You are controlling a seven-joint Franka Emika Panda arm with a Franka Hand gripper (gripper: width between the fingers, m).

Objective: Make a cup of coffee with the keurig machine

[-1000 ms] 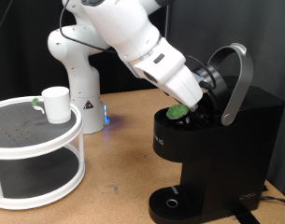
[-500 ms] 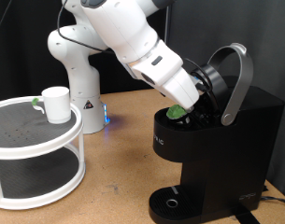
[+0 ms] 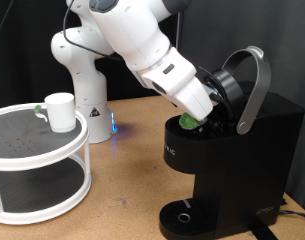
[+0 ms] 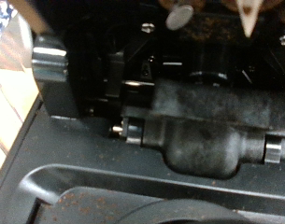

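Note:
The keurig machine (image 3: 247, 140) stands at the exterior view's right with its silver-grey lid handle (image 3: 254, 85) raised. A green-topped pod (image 3: 189, 121) sits at the open pod holder. My gripper (image 3: 203, 113) reaches down into the opening right beside the pod, and its fingers are hidden by the wrist and the lid. The wrist view shows only the machine's dark inner parts (image 4: 198, 140), close up and blurred. The cup (image 3: 60, 111), white with a side handle, stands on the top tier of a white round shelf (image 3: 22, 150) at the exterior view's left, far from the gripper.
A small green patch is on the handle of the cup on the shelf. The robot's white base (image 3: 87, 95) stands behind, with a blue light at its foot. The machine's round drip base (image 3: 182, 217) is bare. Brown tabletop (image 3: 132, 180) lies between shelf and machine.
The arm has shifted slightly down and to the exterior view's left at the pod holder. The pod, the lid and the cup have stayed where they were.

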